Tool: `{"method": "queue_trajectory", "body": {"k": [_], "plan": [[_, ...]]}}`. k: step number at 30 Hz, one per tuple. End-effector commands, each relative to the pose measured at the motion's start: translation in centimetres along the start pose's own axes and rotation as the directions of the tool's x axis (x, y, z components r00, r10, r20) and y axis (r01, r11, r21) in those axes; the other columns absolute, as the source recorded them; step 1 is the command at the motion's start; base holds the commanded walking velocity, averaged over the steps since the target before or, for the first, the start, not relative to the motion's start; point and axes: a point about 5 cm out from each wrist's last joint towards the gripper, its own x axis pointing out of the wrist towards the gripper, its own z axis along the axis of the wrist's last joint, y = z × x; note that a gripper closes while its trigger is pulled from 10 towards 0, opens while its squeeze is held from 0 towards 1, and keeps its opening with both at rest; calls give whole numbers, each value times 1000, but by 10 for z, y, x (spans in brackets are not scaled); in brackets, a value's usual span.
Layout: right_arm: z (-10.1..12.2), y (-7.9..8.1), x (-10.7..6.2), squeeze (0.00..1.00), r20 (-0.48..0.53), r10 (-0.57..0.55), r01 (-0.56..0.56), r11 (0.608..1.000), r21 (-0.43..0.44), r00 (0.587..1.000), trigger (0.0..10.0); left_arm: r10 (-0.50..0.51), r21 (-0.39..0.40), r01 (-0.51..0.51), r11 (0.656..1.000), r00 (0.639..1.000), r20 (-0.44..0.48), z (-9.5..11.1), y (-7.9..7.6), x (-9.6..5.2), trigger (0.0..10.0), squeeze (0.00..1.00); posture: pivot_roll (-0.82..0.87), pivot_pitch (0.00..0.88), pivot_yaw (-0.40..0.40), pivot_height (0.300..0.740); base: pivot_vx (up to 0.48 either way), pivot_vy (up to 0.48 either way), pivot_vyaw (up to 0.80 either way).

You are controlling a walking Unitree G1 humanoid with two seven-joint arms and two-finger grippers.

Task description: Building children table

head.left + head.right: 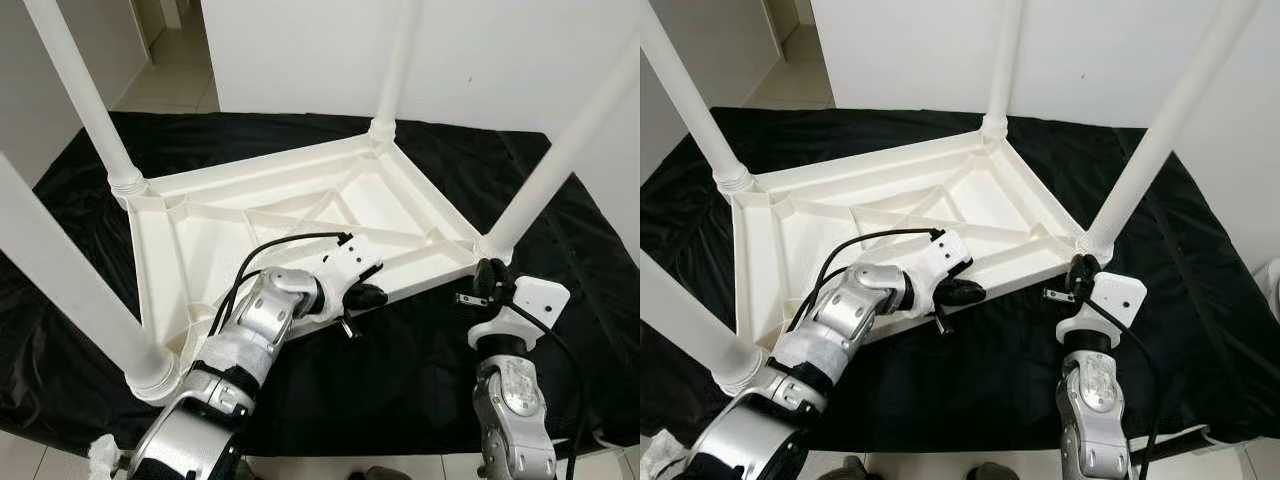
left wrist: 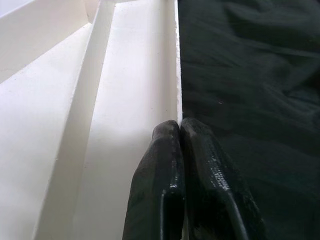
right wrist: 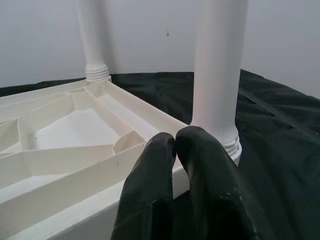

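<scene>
a: children's table (image 1: 300,215) lies upside down on a black cloth (image 1: 400,370), ribbed underside facing up. all four white legs (image 1: 85,95) stand in their corner sockets.

b: so the assembly looks nearly complete, i'd judge. where are the arms?

a: left gripper (image 1: 362,296) sits at the near rim of the table, jaws closed; the left wrist view shows its fingertips (image 2: 167,135) right on the edge of the rim (image 2: 176,65), the rim between them. right gripper (image 1: 489,277) is just beside the base of the near right leg (image 1: 545,175), jaws also closed but empty; the right wrist view shows them in front of the socket collar (image 3: 225,145).

b: step in hand?

a: my guess is checking or seating that near right leg, with the left arm steadying the frame. can't tell whether the leg is fully home.

b: how to do it well?

a: open the right jaws before reaching for the leg, grip low near the collar where it's stiffest, and push straight along the leg's axis. keep the left pressing down on the rim so the table doesn't skate on the cloth. avoid side loads, which could lever a tall leg in its socket.
</scene>
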Motion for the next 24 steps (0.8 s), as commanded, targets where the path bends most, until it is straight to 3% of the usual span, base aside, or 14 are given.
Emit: {"method": "queue_trajectory", "body": {"k": [1, 4, 5, 9, 10, 11, 12, 13, 16, 18, 19, 22, 23, 24], "plan": [[0, 1, 1, 0, -1, -4, 4, 1000, 0, 1000, 10000, 489, -1, -489, 872, 872, -35, -7, 30, -8, 78, 0, -65, 17, 12, 740, 0, 0, 0], [1, 2, 1, 0, 2, -8, 8, 1000, 3, 1000, 10000, 571, -9, -572, 820, 820, -38, -4, 44, -13, 39, 0, -73, 12, 16, 740, 0, 0, 0], [1, 2, 0, 0, 3, -10, 10, 1000, 4, 1000, 10000, 612, -17, -613, 790, 789, -49, -4, 51, -17, 2824, 0, -75, 11, 16, 740, 0, 0, 0], [1, 2, 0, 0, 2, -12, 12, 1000, 4, 1000, 10000, 646, -28, -649, 761, 761, -61, -5, 58, -21, 3373, 0, -77, 8, 18, 740, 0, 0, 0], [1, 2, 0, 0, 2, -12, 12, 1000, 4, 1000, 10000, 646, -28, -649, 761, 761, -61, -5, 58, -21, 3373, 0, -77, 8, 18, 740, 0, 0, 0], [1, 2, 0, 0, 2, -13, 13, 1000, 3, 1000, 10000, 643, -25, -644, 764, 764, -54, -4, 58, -22, 8941, 0, -76, 6, 18, 740, 0, 0, 0], [1, 2, 0, 0, 2, -13, 13, 1000, 3, 1000, 10000, 643, -25, -644, 764, 764, -54, -4, 58, -22, 8941, 0, -76, 6, 18, 740, 0, 0, 0], [1, 2, 0, 0, 3, -14, 14, 1000, 2, 1000, 10000, 623, -20, -624, 781, 782, -34, -2, 57, -21, 10000, 0, -76, 5, 20, 740, 0, 0, 0], [0, 3, 0, 0, 0, -13, 13, 1000, 0, 1000, 10000, 515, -28, -515, 857, 855, 57, 6, 45, -15, 10000, 0, -70, 2, 18, 740, 0, 0, 0], [0, 3, 0, 0, 0, -13, 13, 1000, 0, 1000, 10000, 515, -28, -515, 857, 855, 57, 6, 45, -15, 10000, 0, -70, 2, 18, 740, 0, 0, 0], [-1, 3, 0, 0, -3, -11, 11, 1000, 0, 1000, 10000, 467, -57, -464, 884, 879, 96, 9, 40, -13, 10000, 824, -65, 3, 14, 740, 0, 0, 0], [-1, 3, 0, 0, -3, -11, 11, 1000, 0, 1000, 10000, 467, -57, -464, 884, 879, 96, 9, 40, -13, 10000, 824, -65, 3, 14, 740, 0, 0, 0], [-2, 4, 0, 0, -5, -6, 6, 1000, -1, 1000, 10000, 400, -64, -395, 916, 905, 146, 14, 34, -12, 10000, 1000, -62, 1, 12, 740, 0, 0, 0], [-2, 5, 0, 0, -6, -2, 2, 1000, 0, 1000, 10000, 357, -53, -354, 934, 913, 196, 18, 29, -12, 10000, 1000, -59, 0, 11, 740, 0, 0, 0]]}}
